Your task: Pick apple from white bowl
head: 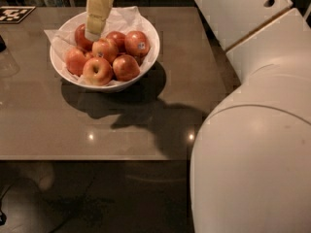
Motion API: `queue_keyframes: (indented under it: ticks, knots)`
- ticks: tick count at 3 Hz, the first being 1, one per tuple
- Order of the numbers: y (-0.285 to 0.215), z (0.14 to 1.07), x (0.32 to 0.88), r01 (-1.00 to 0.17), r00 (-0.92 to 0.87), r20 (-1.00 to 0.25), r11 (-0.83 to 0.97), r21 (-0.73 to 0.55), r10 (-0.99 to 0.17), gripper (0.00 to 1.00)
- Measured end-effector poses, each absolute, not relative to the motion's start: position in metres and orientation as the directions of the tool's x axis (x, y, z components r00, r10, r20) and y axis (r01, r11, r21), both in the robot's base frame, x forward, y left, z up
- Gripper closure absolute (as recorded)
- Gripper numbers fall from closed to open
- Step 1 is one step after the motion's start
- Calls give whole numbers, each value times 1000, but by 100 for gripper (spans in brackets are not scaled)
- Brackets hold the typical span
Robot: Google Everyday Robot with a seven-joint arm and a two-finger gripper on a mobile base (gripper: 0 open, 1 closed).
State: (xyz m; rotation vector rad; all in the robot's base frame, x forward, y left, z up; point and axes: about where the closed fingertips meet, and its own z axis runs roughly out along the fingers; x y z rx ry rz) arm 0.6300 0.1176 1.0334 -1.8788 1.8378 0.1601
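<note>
The white bowl [151, 57] stands on the brown table at the back left, lined with crumpled white paper and holding several apples. My gripper [92, 35] comes down from the top edge, its yellowish tip over the back left of the bowl. The tip is above the apples, in the view in front of a dark red apple [80, 38] and right next to an orange-red apple [105, 49] with paler streaks. A red apple with a small sticker [137, 42] lies at the bowl's right. Similar orange-red apples [97, 71] lie in front. None of the apples is lifted.
The arm's large white shell [252, 144] fills the right side and hides the table's right edge. The table's front edge [97, 158] runs across the middle, with dark floor below. A black-and-white marker tag [13, 13] lies at the back left corner.
</note>
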Motion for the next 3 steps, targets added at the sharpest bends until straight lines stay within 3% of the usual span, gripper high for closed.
queue_keyframes:
  ticks: [3]
  knots:
    - [110,975,661,-966,-142,-482,227,-123,-865,0]
